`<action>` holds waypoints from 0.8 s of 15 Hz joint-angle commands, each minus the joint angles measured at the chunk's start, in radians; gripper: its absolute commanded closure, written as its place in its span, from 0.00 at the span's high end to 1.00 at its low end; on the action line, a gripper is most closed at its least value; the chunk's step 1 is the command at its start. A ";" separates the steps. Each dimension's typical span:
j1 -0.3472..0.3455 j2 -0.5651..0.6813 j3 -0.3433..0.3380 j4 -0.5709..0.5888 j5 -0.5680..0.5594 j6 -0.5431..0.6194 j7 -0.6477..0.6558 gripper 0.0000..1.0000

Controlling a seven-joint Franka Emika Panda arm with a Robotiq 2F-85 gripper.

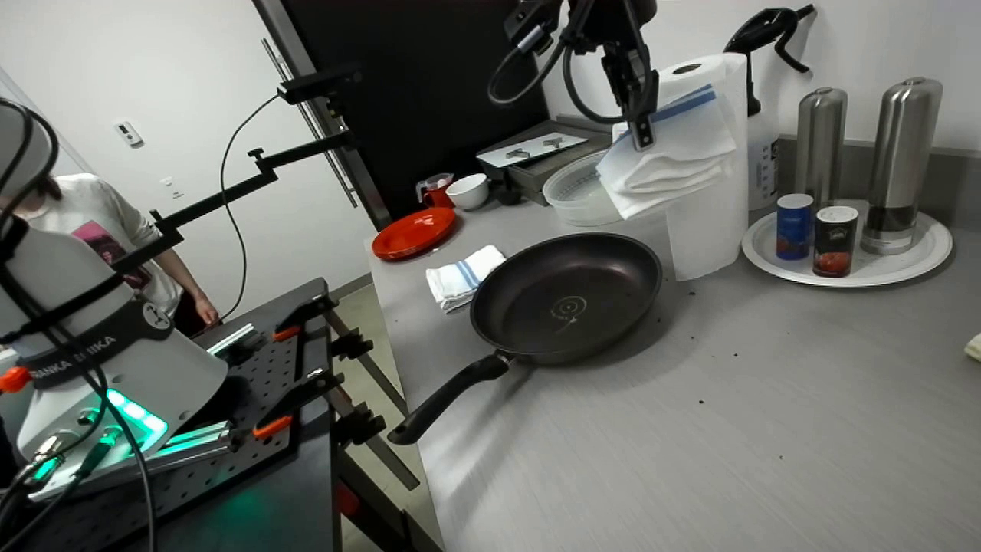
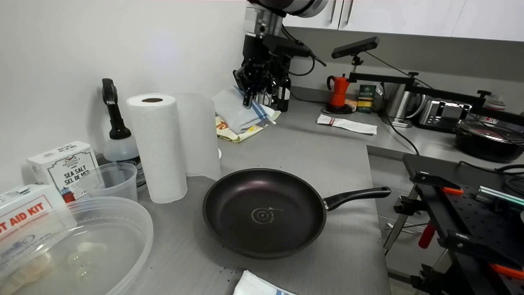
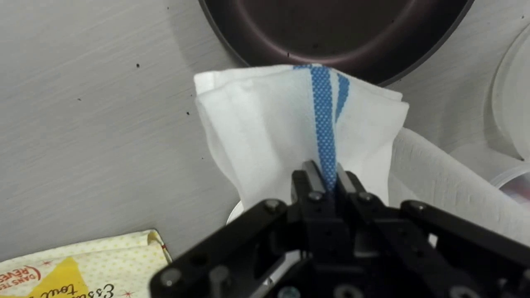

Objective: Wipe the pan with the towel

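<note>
The black pan (image 1: pixel 567 307) rests on the grey counter, its long handle toward the counter edge. It also shows in an exterior view (image 2: pixel 264 217) and partly in the wrist view (image 3: pixel 331 33). My gripper (image 1: pixel 642 138) is shut on the towel (image 1: pixel 682 165), a folded white cloth with blue stripes, and holds it in the air beyond the pan near the paper roll. In the wrist view the fingers (image 3: pixel 327 178) pinch the towel (image 3: pixel 269 120) at a blue stripe, and its edge overlaps the pan's rim. A similar folded cloth (image 1: pixel 466 277) lies beside the pan.
The paper-towel roll (image 2: pixel 157 151) stands beside the pan, close to the held towel. A white plate (image 1: pixel 931 245) carries shakers and two tall mills. A clear plastic tub (image 2: pixel 143 246), red plates (image 1: pixel 414 232) and a yellow printed cloth (image 2: pixel 245 134) also sit on the counter.
</note>
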 commanded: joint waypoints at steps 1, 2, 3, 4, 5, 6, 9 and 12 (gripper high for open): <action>0.035 -0.102 -0.002 -0.132 -0.019 -0.015 -0.016 0.02; 0.047 -0.115 -0.005 -0.156 -0.030 -0.012 -0.012 0.02; 0.054 -0.126 -0.005 -0.177 -0.035 -0.014 -0.011 0.02; 0.060 -0.139 -0.002 -0.201 -0.037 -0.016 -0.014 0.02; 0.066 -0.149 -0.001 -0.221 -0.039 -0.017 -0.014 0.02; 0.074 -0.158 -0.003 -0.242 -0.047 -0.015 -0.012 0.02; 0.095 -0.175 -0.008 -0.299 -0.076 -0.010 0.000 0.02; 0.119 -0.171 -0.030 -0.343 -0.152 0.026 0.031 0.02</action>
